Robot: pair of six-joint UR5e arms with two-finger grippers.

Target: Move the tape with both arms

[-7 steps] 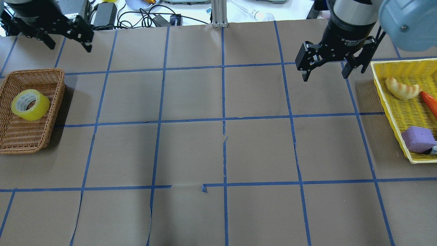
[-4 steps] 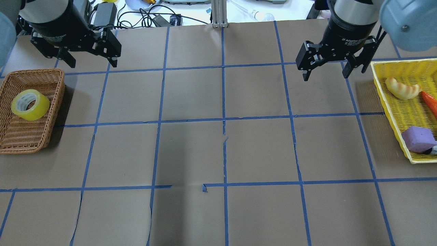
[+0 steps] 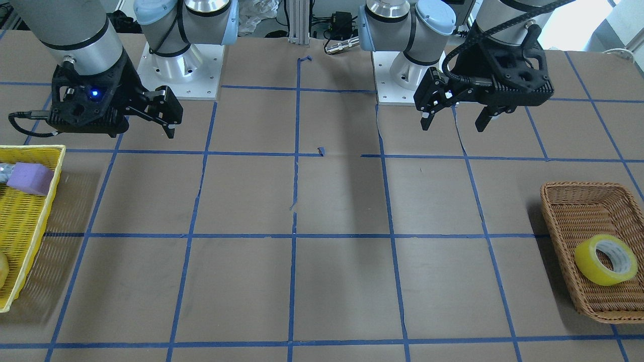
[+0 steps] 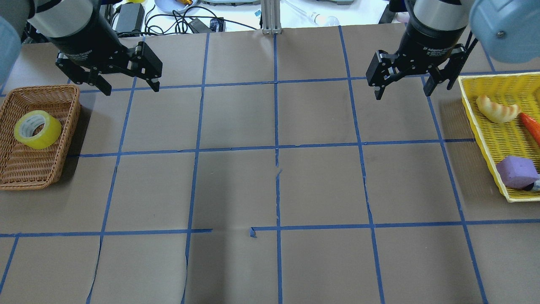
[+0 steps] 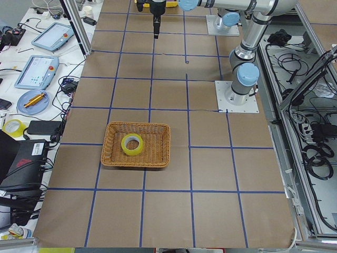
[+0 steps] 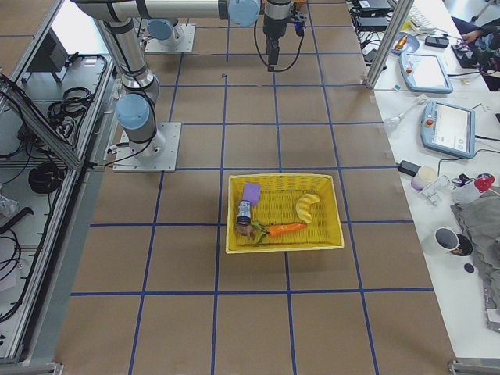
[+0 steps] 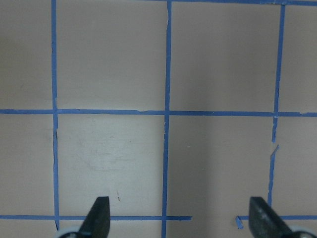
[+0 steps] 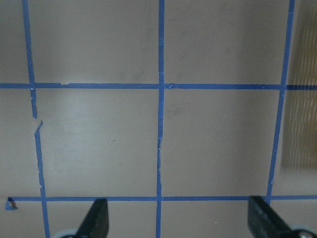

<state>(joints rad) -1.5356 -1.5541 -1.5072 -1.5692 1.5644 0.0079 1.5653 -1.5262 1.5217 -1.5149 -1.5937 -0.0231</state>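
The yellow tape (image 4: 37, 129) lies tilted in a brown wicker basket (image 4: 59, 171) at the table's left end; it also shows in the front view (image 3: 605, 260) and the left side view (image 5: 131, 145). My left gripper (image 4: 132, 89) hangs open and empty above the table, behind and to the right of the basket, well apart from the tape. Its wrist view (image 7: 181, 218) shows only bare table between the fingers. My right gripper (image 4: 401, 95) hangs open and empty at the far right, beside the yellow basket. Its wrist view (image 8: 179, 218) shows only bare table.
A yellow plastic basket (image 4: 474, 122) at the right end holds a bread-like lump (image 4: 497, 109), an orange carrot (image 4: 532, 127) and a purple foam block (image 4: 517, 171). Brown paper with a blue tape grid covers the table. Cables and devices lie beyond the far edge.
My left gripper has moved right and toward the table's middle, from the far left corner. It stays open. My right gripper has hardly moved. The tape has not moved.
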